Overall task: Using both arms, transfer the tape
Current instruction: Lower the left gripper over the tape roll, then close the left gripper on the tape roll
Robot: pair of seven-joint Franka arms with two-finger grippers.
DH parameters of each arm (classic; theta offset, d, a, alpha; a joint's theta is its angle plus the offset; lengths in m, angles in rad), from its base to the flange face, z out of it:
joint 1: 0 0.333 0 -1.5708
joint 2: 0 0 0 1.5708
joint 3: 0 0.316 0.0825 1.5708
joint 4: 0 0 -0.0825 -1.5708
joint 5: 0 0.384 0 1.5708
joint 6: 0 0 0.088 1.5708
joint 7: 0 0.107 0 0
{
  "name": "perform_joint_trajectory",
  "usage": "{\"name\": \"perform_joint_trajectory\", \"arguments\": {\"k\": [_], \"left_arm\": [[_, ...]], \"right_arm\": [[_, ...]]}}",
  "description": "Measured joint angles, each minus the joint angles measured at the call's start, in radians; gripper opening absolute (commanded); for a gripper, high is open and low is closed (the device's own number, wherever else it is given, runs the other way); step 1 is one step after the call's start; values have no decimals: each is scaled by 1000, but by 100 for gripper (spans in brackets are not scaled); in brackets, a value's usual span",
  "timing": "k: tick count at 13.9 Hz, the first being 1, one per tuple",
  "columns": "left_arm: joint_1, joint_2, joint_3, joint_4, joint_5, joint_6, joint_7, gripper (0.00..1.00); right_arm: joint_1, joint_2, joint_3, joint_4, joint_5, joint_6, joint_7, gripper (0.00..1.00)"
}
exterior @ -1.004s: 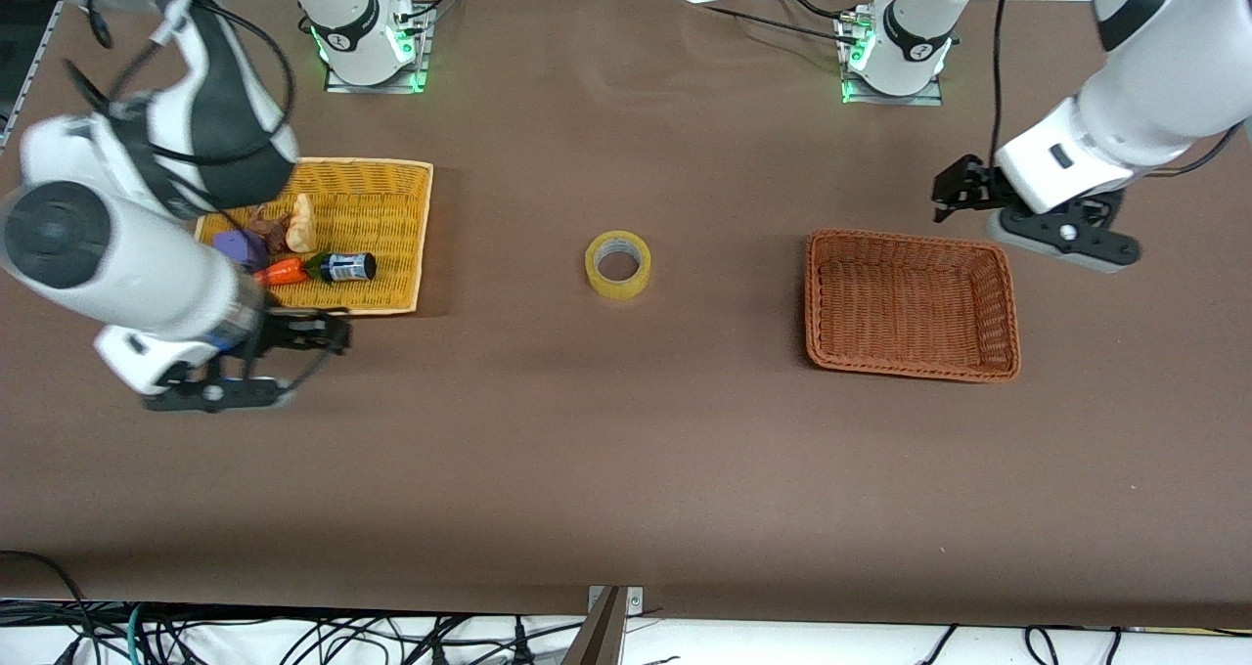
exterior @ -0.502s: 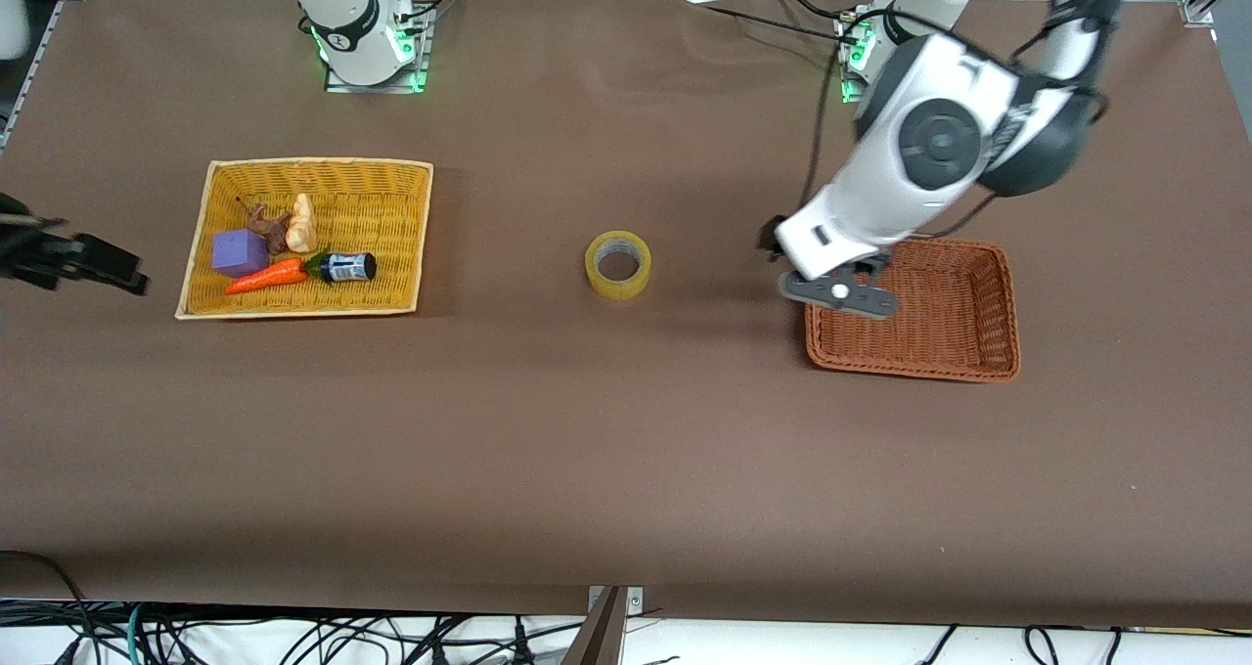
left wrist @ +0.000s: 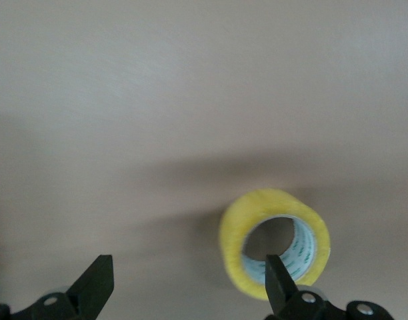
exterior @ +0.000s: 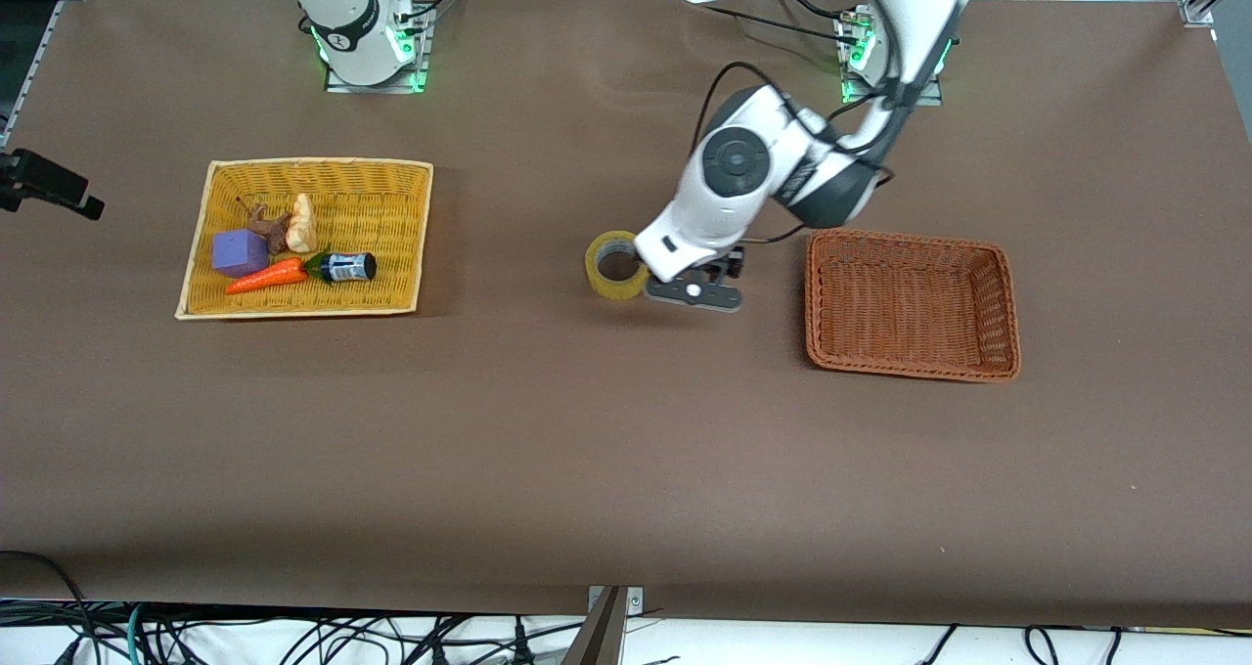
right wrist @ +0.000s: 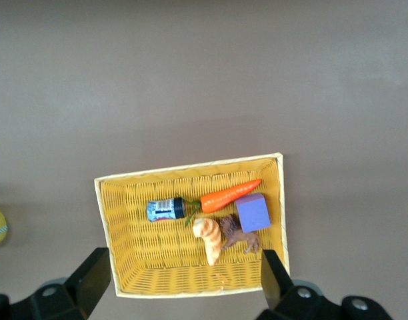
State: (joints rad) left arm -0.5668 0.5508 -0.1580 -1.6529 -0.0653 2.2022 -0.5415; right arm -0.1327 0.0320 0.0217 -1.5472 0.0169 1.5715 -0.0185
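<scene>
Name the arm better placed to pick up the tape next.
Left, probably. The left pincer hangs open right beside the tape; the right pincer, also open, is over the yellow basket.

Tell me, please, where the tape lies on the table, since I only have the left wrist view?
Observer: The tape lies between a yellow basket and a brown basket.
Operator: Where is the right gripper?
Observer: The right gripper hangs open at the right arm's end of the table, clear of the tape.
Operator: Is anything in the yellow basket?
Observer: Yes, among other things a purple cube, a carrot and a small bottle.
</scene>
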Motion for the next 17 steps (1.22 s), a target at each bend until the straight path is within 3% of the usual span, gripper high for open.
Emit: {"name": "perform_joint_trajectory", "arguments": {"k": [8, 9, 10, 11, 12, 13, 17], "left_arm": [[-51, 152, 1, 3, 0, 126, -15, 100], [-54, 167, 1, 3, 0, 147, -15, 94], [-57, 179, 1, 3, 0, 156, -14, 81], [-61, 186, 1, 3, 0, 158, -13, 42], [-65, 190, 1, 3, 0, 159, -14, 16], [-68, 192, 1, 3, 0, 159, -15, 0], [-70, 192, 1, 4, 0, 159, -17, 0]], "right_arm": [[37, 15, -21, -44, -17, 19, 1, 100], [37, 19, -21, -43, -17, 20, 1, 100], [38, 21, -21, -42, -17, 21, 1, 100], [38, 22, -21, -41, -17, 23, 1, 100], [39, 22, -21, -41, -17, 26, 1, 100], [39, 23, -21, -41, -17, 27, 1, 100], [43, 26, -21, -41, -17, 28, 1, 100]]}}
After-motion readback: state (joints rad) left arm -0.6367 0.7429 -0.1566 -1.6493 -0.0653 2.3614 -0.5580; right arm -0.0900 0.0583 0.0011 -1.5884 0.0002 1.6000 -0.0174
